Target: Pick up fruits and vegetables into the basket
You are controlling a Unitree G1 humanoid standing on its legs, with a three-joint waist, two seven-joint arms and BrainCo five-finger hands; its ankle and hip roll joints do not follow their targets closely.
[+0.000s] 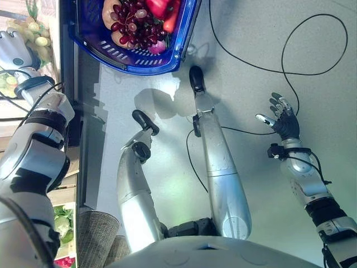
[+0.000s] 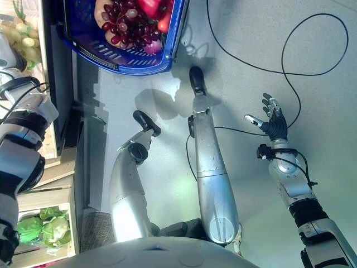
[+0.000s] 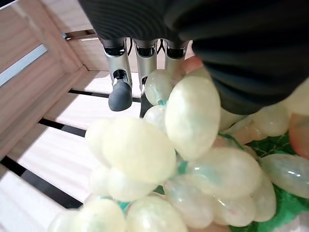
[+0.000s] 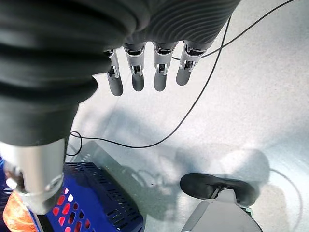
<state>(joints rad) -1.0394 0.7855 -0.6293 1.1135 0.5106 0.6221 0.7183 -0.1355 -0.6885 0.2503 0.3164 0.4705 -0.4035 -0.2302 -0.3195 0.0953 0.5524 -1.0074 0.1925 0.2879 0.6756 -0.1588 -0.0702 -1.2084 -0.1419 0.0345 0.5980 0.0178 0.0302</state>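
A deep blue plastic basket (image 1: 139,58) with slotted walls sits on the pale grey floor (image 1: 251,44) in front of the robot. Inside it lies a bunch of dark red grapes (image 1: 134,25), a red pepper (image 1: 164,11) beside them, and a tan round thing at the basket's left side that I cannot name for sure.

Off to the robot's left stands a light wooden slatted crate (image 3: 43,87). A bunch of pale green grapes (image 3: 183,154) lies in it. The left hand (image 1: 14,50) is up there at the crate, right on top of the green grapes. From its wrist you can see its silver fingers (image 3: 118,82) with dark tips reaching past the grapes toward the slats. One grape pushes up against the fingers. The fingers are still closing on the bunch, but I cannot tell if the thumb has closed on it, because the grapes hide the thumb's tip.

Lower down on that same side, another wooden box (image 2: 42,195) holds leafy green cabbages (image 2: 47,226).

The right hand (image 1: 281,117) hangs out to the robot's right, over the bare floor and well apart from the basket. Its fingers (image 4: 137,72) are spread and loose, and it holds nothing.
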